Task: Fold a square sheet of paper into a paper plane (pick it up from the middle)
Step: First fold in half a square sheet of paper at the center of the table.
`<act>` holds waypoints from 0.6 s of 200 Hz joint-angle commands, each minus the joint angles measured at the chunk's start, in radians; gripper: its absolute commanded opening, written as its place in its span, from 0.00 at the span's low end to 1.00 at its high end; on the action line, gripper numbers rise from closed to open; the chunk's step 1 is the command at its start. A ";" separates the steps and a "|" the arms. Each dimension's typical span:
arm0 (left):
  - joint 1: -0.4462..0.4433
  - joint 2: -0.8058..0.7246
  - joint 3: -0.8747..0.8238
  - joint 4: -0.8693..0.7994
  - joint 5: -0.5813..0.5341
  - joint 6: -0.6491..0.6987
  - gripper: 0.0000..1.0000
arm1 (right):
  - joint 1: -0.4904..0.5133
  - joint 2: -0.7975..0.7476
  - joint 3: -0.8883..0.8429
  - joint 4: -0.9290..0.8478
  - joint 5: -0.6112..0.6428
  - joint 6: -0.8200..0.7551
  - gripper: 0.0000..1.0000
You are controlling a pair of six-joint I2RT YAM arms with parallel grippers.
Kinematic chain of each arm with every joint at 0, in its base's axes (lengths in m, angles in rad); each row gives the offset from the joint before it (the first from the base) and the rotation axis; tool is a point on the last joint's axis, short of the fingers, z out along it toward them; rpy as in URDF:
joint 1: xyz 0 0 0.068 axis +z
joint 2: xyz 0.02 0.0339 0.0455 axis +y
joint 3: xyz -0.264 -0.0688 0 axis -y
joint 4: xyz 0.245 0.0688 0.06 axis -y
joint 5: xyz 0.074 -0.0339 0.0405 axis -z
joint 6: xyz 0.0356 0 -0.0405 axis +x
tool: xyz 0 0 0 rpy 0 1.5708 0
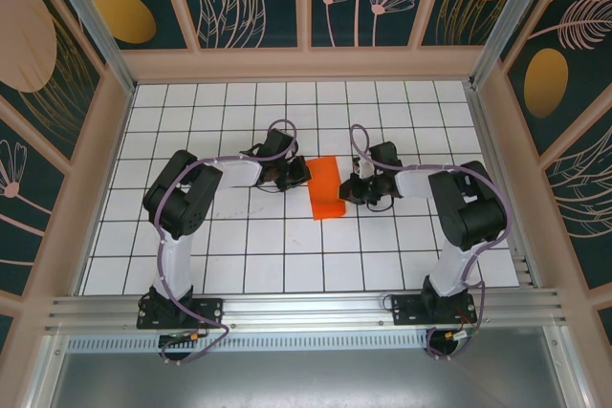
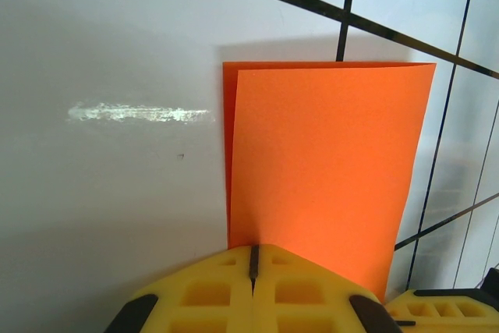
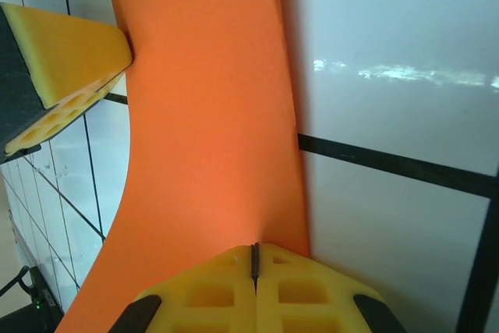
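On the left, the left gripper [image 1: 295, 175] reaches in toward the middle of the white tiled table [image 1: 191, 236]. Its yellow fingers [image 2: 210, 294] are pressed together on one long edge of the orange paper [image 1: 326, 188]. The paper sits between the two arms at the table's centre, folded in half into a long strip, one layer slightly offset from the other. It curves along its length and seems partly lifted off the tiles. On the right, the right gripper [image 1: 357, 184] has its fingers closed on the paper's opposite edge.
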 commanded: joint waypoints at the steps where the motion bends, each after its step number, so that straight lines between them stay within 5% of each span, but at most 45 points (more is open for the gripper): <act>1: 0.005 0.098 -0.073 -0.200 -0.142 0.005 0.04 | 0.018 -0.036 0.030 -0.017 -0.047 0.000 0.00; 120: 0.004 0.095 -0.076 -0.199 -0.147 0.005 0.04 | 0.029 -0.057 -0.091 -0.087 -0.031 -0.041 0.00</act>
